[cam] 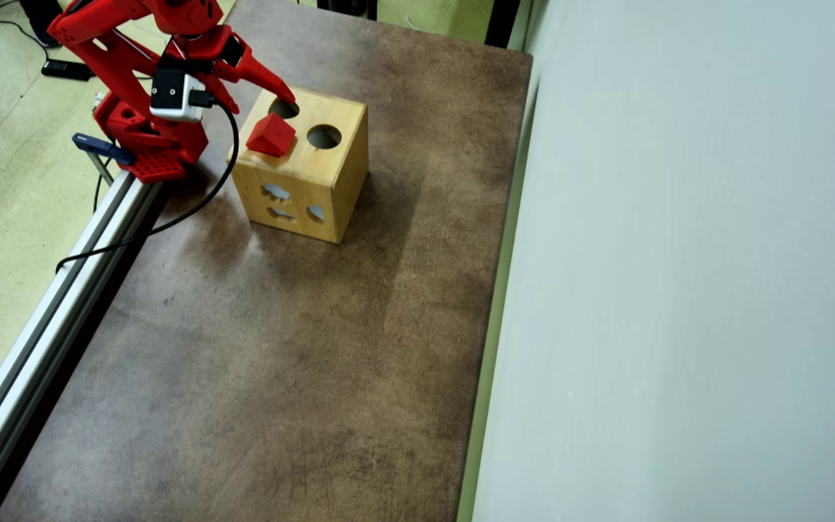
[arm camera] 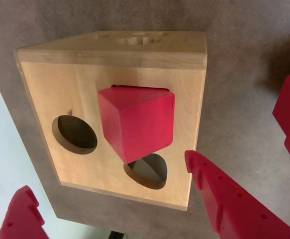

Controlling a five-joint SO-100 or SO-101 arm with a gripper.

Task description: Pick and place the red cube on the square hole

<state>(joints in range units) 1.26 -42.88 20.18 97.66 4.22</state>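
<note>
Red cube sits tilted on top face of wooden box, one corner dipped into the square hole, not fully in. Round hole and heart-like hole clear beside it. Gripper spread wide, holding nothing, hovering just above box. Box stands on brown table.

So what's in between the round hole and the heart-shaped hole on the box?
The red cube, sitting tilted on the wooden box top, partly between round hole and heart-like hole in the wrist view.
</note>
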